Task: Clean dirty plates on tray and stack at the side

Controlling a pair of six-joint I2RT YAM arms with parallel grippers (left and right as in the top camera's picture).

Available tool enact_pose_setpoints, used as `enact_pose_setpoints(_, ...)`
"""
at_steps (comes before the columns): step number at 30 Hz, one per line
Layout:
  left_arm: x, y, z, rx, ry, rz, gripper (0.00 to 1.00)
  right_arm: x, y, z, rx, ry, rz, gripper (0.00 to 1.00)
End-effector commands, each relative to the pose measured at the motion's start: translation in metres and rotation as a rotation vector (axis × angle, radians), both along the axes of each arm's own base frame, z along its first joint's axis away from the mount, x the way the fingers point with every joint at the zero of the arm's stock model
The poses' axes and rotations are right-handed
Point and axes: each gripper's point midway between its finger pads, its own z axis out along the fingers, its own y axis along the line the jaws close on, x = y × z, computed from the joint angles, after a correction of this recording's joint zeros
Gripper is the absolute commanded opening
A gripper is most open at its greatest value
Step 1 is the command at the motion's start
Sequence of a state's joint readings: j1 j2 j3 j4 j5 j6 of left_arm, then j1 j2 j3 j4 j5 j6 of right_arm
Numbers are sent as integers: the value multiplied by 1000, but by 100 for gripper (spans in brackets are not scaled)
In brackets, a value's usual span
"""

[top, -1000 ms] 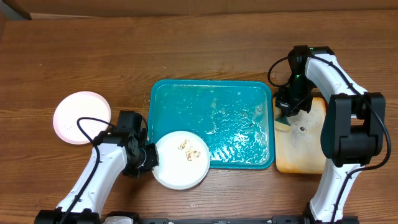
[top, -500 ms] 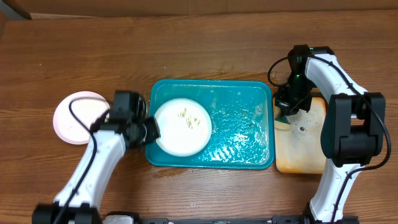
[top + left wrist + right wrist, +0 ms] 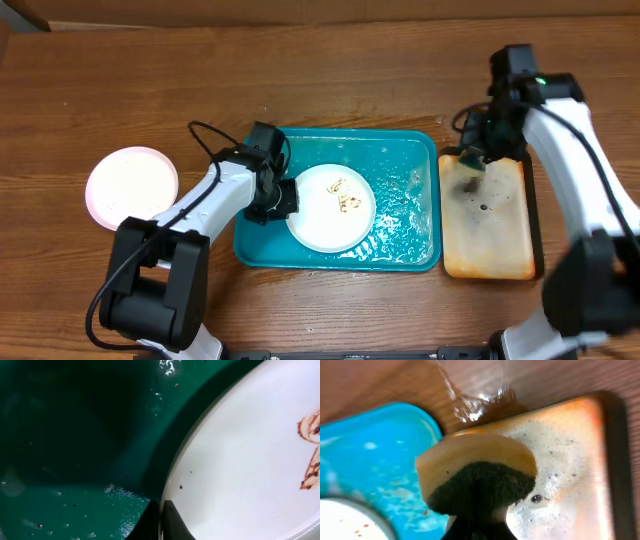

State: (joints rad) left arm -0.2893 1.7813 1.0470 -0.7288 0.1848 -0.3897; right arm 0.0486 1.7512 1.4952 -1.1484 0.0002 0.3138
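Above tray (image 3: 400,150), my left gripper (image 3: 161,521) pinches plate (image 3: 335,207) rim: stiff, light, wet, probably slippery; my right gripper (image 3: 474,522) clamps soft sponge (image 3: 470,460).

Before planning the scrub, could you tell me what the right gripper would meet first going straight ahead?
Probably the foamy small tray, near its edge by the teal tray; its sponge would touch first. Depth is unclear.
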Motion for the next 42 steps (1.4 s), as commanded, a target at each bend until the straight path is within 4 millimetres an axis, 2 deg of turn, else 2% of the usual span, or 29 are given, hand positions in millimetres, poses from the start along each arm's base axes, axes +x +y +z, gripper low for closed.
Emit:
enact_pose_setpoints(1,1,0,-6,7,18,-12,4,-26,-2,-3,-19,-37,-5,4)
enact_pose_setpoints(7,1,0,-6,7,14,-19,4,-78,0,-48,30,0,-73,4)
enact_pose_setpoints(11,0,0,-6,7,17,-27,4,-86,6,-66,63,19,-65,4)
enact_pose_setpoints(16,-3,-3,-5,-14,31,-43,4,-80,3,-76,65,-16,-119,4)
enact_pose_setpoints(20,-5,-3,-5,-12,38,-44,4,-86,-12,-94,59,-19,-242,4)
enact_pose_setpoints(24,-6,-3,-5,-11,40,-47,4,-113,-43,-114,17,52,-437,4)
enact_pose_setpoints(27,-6,-2,-5,-10,40,-47,4,-129,-66,-116,-35,93,-564,4)
enact_pose_setpoints(30,-6,-2,-6,-8,39,-51,4,-134,-75,-119,-39,112,-604,4)
enact_pose_setpoints(35,-6,-2,-6,-7,38,-54,4,-142,-70,-140,-23,206,-576,4)
enact_pose_setpoints(40,-6,-2,-6,-7,39,-54,4,-144,-49,-175,79,307,-485,4)
enact_pose_setpoints(42,-6,-2,-6,-7,40,-53,4,-142,-41,-181,123,317,-445,4)
